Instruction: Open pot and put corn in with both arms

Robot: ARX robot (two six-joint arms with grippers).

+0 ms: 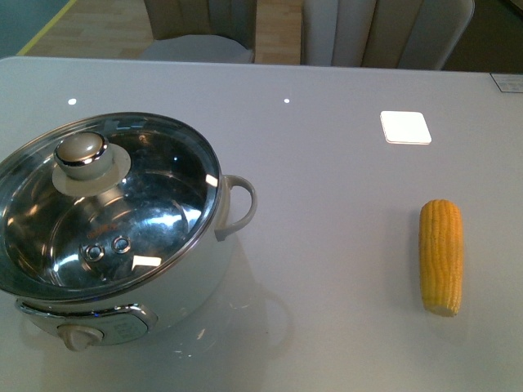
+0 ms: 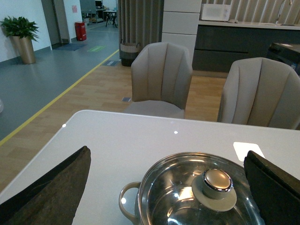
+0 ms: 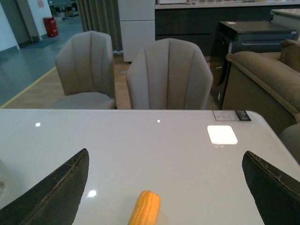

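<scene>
The white pot (image 1: pixel 208 278) stands at the front left of the table, closed by a glass lid (image 1: pixel 155 204) with a round knob (image 1: pixel 81 151). The yellow corn (image 1: pixel 441 256) lies at the right, lengthwise toward me. Neither arm shows in the front view. My left gripper (image 2: pixel 171 187) is open short of the pot (image 2: pixel 129 199), its fingers (image 2: pixel 51 187) spread wide. My right gripper (image 3: pixel 168 187) is open and empty above the table, with the corn's far end (image 3: pixel 145 207) between its spread fingers (image 3: pixel 56 192).
The table (image 1: pixel 327 163) is grey and glossy, with bright light reflections (image 1: pixel 405 126). Beige chairs (image 2: pixel 161 77) stand along its far edge. A small label (image 3: pixel 231 115) lies at the far right corner.
</scene>
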